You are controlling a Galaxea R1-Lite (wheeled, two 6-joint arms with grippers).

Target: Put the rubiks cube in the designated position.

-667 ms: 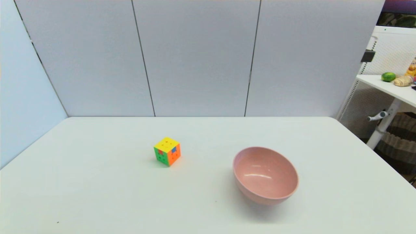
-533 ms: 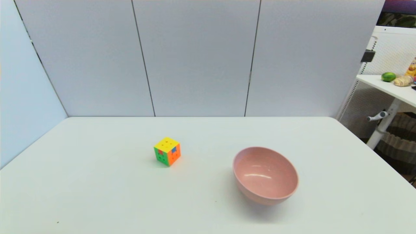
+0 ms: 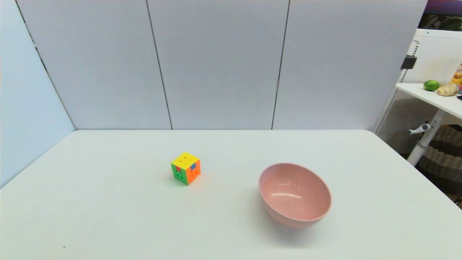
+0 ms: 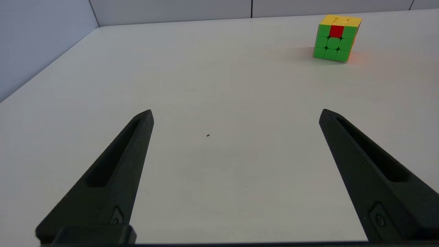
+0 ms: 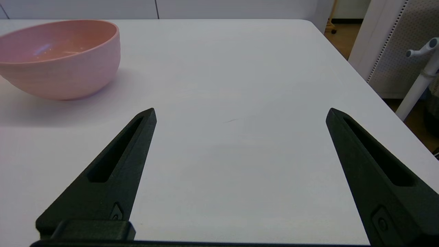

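Black fingers of the left gripper point(image 4: 235, 115) are spread wide, empty, low over the near left table point(image 3: 108, 216). The right gripper point(image 5: 240, 113) is likewise wide and empty, near right. The rubiks cube point(image 3: 186, 168) stands left of the pink bowl point(image 3: 294, 195), well apart. Nothing has moved since earlier frames: the approach has not begun.

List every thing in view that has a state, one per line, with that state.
Cube: resting on the table, yellow face up, untouched, apart from the bowl.
Bowl: upright, empty, to the right of the cube.
Left tool: open, holding nothing, low over the table, short of the cube.
Right tool: open, holding nothing, low over the table, beside the bowl.
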